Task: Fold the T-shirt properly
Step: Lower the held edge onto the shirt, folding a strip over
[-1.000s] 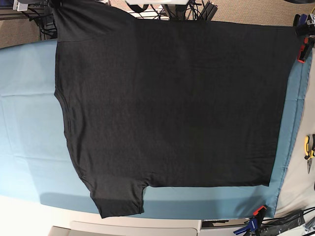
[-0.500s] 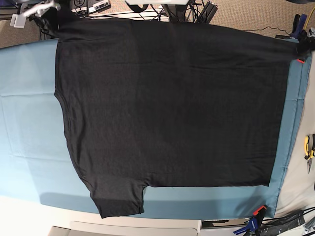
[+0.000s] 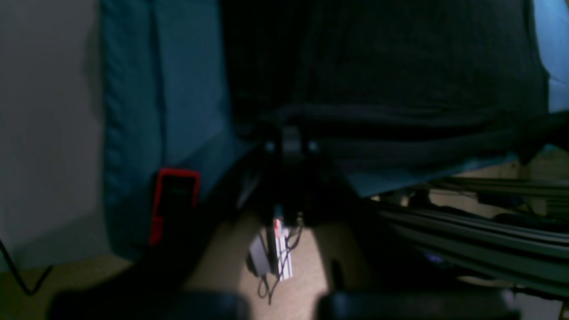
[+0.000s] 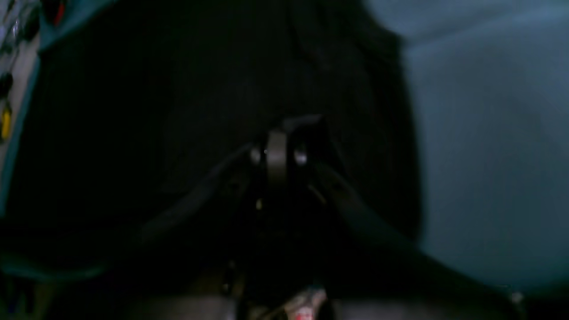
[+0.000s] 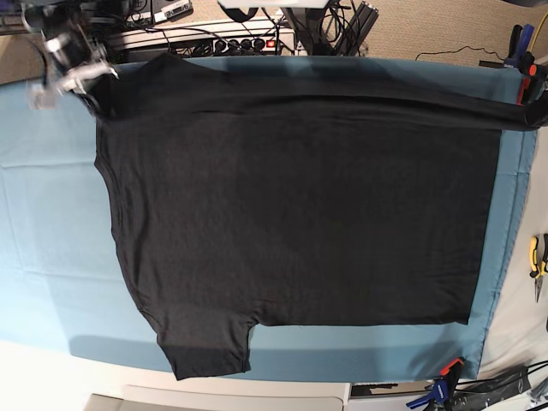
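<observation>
Fabric of the large black short-sleeved T-shirt (image 5: pixel 291 214) lies flat on the teal cloth table cover (image 5: pixel 43 223). My right gripper (image 5: pixel 86 81) and left gripper (image 5: pixel 529 116) pinch its far edge, lifted, apparently to fold it over.

Base view is bright and evenly lit from overhead, no glare, soft shadow along the near edge of the teal table cover (image 5: pixel 51 257). My right gripper (image 5: pixel 68 73) smears with motion blur up in the corner. The black T-shirt (image 5: pixel 291 214) swallows detail, weave barely showing. Both my wrist views are dim, murky and soft all over; the red clamp (image 3: pixel 173 204) on the left one is fuzzy, and the floor patch below glows paler.
</observation>
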Controlling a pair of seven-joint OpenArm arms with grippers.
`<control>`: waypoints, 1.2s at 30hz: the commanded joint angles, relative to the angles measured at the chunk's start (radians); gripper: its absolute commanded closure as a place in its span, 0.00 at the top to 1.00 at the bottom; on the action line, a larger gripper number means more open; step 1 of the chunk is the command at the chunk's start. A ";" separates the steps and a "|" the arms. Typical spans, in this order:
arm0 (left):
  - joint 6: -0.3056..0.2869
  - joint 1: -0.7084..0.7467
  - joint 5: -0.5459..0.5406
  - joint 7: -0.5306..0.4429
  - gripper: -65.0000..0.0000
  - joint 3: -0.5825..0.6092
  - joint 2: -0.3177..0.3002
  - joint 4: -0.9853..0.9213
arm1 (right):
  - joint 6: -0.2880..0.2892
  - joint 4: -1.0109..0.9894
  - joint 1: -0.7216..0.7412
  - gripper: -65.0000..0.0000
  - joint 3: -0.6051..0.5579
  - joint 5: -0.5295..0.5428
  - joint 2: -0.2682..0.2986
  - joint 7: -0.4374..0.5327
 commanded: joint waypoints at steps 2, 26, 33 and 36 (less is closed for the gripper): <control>-0.004 0.002 -0.020 -0.027 0.00 -0.013 -0.029 0.012 | 0.000 0.016 0.050 0.00 -0.046 -0.050 0.029 0.055; 0.027 -0.275 0.211 -0.158 0.00 0.325 -0.047 0.011 | -0.114 -0.201 0.319 0.00 -0.204 -0.469 0.095 0.235; 0.028 -0.296 0.264 -0.184 0.00 0.346 -0.047 0.011 | -0.101 -0.351 0.423 0.00 -0.246 -0.469 0.095 0.235; 0.045 -0.296 0.283 -0.185 0.00 0.346 -0.047 0.011 | -0.100 -0.374 0.451 0.00 -0.265 -0.470 0.095 0.235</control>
